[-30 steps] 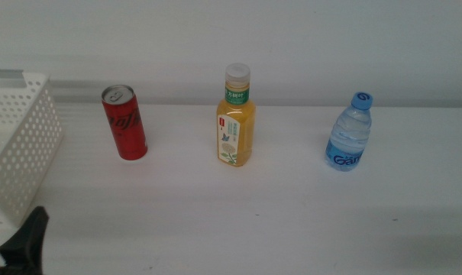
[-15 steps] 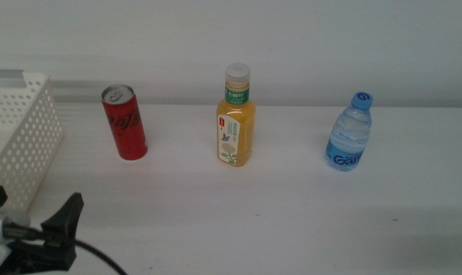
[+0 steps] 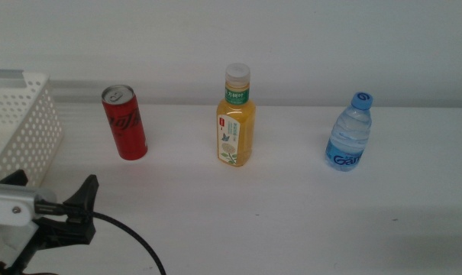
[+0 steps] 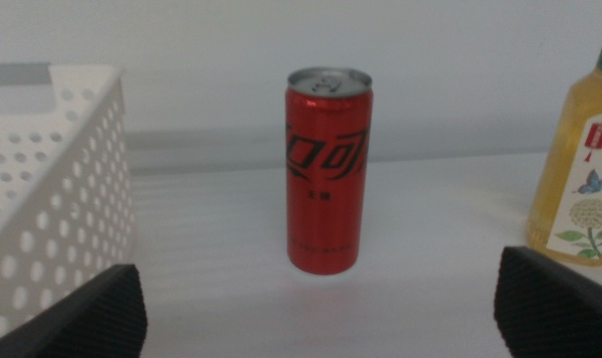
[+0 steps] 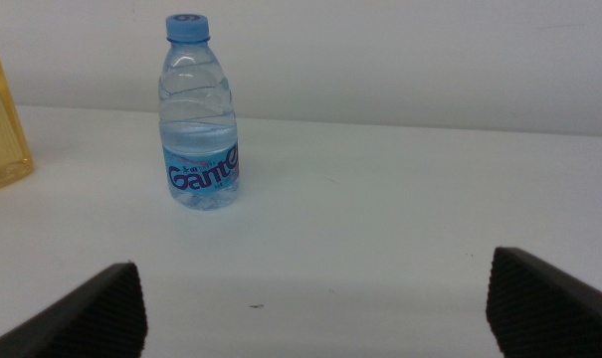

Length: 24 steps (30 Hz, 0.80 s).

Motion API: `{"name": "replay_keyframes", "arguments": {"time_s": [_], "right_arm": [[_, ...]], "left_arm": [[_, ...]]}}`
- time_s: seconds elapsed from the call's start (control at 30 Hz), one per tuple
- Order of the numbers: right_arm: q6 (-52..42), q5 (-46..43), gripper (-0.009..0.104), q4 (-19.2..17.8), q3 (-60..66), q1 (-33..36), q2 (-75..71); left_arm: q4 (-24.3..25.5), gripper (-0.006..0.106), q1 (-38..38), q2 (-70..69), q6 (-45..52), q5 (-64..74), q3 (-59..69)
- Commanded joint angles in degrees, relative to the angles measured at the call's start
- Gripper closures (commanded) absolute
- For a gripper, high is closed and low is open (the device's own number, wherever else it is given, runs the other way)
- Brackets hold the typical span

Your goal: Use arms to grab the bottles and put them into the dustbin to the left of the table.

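Two bottles and a can stand upright in a row across the back of your table [image 3: 292, 221], all three apart from each other and none of them held.

Your largest item, the bin [image 3: 21, 126], sits at the table's left edge, its perforated wall just left of the can. It has not shifted.

Your left gripper [image 3: 51, 200] is what changed. A second ago only a dark tip showed at the bottom left corner; half a second ago it had risen further into view; now the white wrist housing, both jaws and a looping black cable show, further right and higher. Its jaws are spread wide, with nothing between them. In the left wrist view, you see the can framed between the two jaw tips, still well ahead of them.

Juice bottle [image 3: 236, 117] stands in the middle, white cap on, unmoved. Water bottle [image 3: 348, 132] stands to the right, blue cap on, unmoved. Can [image 3: 124, 122] stands nearest the bin, unmoved.

Your right gripper [image 5: 315, 298] waits low at the near right, jaws spread, facing the water bottle from well back.
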Motion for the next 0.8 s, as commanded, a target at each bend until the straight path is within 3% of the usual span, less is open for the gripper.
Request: {"name": "replay_keyframes", "arguments": {"time_s": [0.0, 0.3, 0.77], "right_arm": [[-0.5, -0.53, 0.005, -0.59, 2.47, -0.26, -2.29], [-0.5, -0.53, 0.005, -0.59, 2.47, -0.26, -2.29], [-0.5, -0.53, 0.005, -0.59, 2.47, -0.26, -2.29]], "left_arm": [[0.46, 0.007, -0.5, 3.22, -1.24, -5.05, 2.23], [0.34, 0.007, -0.5, 13.53, -2.15, -16.86, 2.19], [2.47, 0.007, -0.5, 17.67, -4.55, -17.09, 2.1]]}}
